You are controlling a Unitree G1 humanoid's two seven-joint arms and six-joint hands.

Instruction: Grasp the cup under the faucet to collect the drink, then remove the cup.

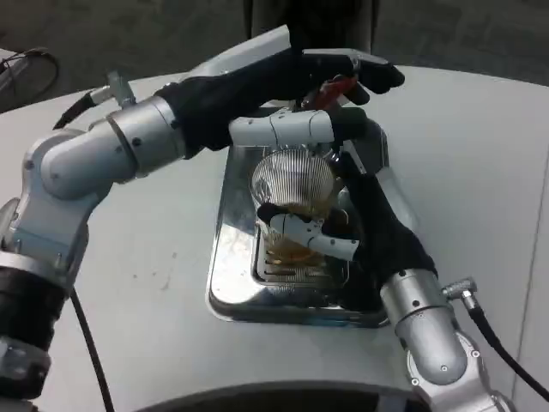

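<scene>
- The cup, ribbed and clear, stood upright on the grate of the steel tray, directly below the faucet, amber liquid low inside it.
- The right hand was around the cup's lower half from the near right, fingers not yet closed on it, so its long axis ran straight up between them.
- The left hand lay above the cup at the faucet, fingers stretched over the red lever; whether it gripped the lever I couldn't tell.
- The right hand was the nearer one, not yet holding.
- I judged the way out lay toward the tray's near edge and right; the left forearm crowded the cup's top.
</scene>
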